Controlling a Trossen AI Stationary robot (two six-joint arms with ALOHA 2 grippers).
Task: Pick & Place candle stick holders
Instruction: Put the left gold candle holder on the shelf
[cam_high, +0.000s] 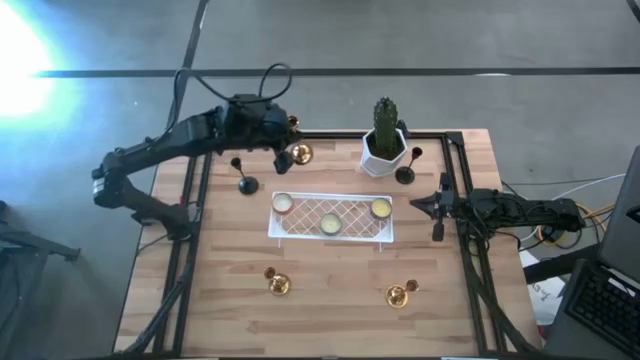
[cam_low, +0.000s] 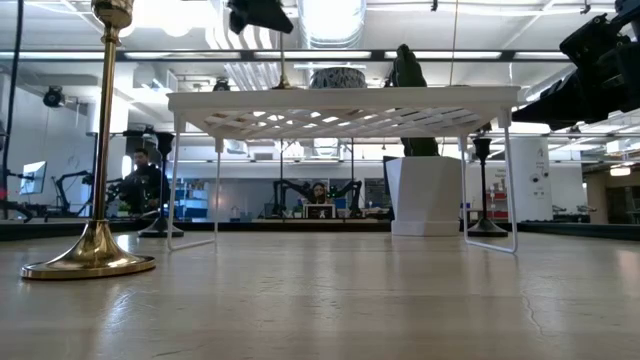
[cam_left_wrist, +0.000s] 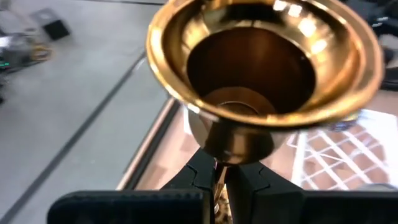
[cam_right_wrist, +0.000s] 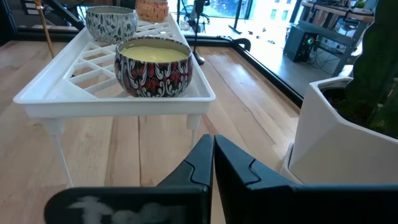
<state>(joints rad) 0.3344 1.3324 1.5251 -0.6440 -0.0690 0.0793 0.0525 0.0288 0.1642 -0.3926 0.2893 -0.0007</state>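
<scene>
The left pincer (cam_left_wrist: 219, 186) is clamped on the thin stem of a gold candle holder (cam_left_wrist: 261, 68), lifted near the desk's (cam_high: 330, 300) back edge. Polished brass looks slick and top-heavy, so gripping the stem seems sensible. The right pincer (cam_right_wrist: 212, 158) waits closed and empty beside the white rack (cam_right_wrist: 118, 93).

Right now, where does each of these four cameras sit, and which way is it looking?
High: overhead, straight down on the table; both arms show.
Low: at tabletop height, across to the white rack.
Left wrist: on the left claw, shut on a gold candle stick holder.
Right wrist: on the shut right claw.
All four share the rack.
</scene>
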